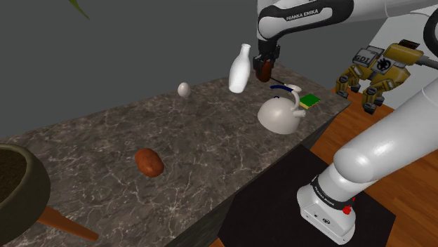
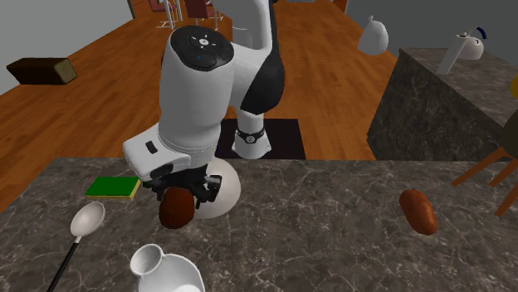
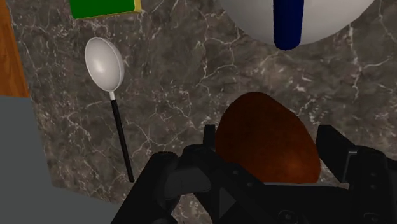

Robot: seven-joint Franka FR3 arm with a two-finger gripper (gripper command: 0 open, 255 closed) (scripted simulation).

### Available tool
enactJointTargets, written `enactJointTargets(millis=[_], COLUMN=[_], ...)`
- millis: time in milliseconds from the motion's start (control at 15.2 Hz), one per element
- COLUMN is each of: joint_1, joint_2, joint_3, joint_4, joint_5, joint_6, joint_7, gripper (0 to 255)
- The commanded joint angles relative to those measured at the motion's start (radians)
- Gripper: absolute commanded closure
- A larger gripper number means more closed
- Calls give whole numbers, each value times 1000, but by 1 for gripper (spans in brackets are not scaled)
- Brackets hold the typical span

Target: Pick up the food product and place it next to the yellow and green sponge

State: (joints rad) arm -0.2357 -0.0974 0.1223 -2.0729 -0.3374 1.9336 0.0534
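Arm links (image 1: 379,151): glossy white, thick rounded tubes that catch soft highlights.
Joints (image 2: 267,83): black bands set between the white shells.
Lettering (image 1: 298,15): "FRANKA EMIKA" in white capitals on a black band.
Joint cap (image 2: 205,43): dark grey disc with small pale marks.
Base (image 1: 326,210): white foot with a small red spot (image 1: 346,209) on its side and a dark ring with pale print above.
Gripper (image 3: 270,146): all black, blocky body, two squared fingers (image 3: 335,146).
Stand (image 1: 263,210): black box with a flat top.
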Motion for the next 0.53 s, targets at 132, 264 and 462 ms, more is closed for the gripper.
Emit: enactJointTargets(millis=[132,264,462], joint_1=[-47,-69,-102], joint_2=[39,65,109], joint_3=[-54,-78,-112], joint_4=[39,66,115], joint_5=[-14,-18,-19], joint_6=[31,44,61], joint_7=[-91,-134,-198], gripper=[255,255,255])
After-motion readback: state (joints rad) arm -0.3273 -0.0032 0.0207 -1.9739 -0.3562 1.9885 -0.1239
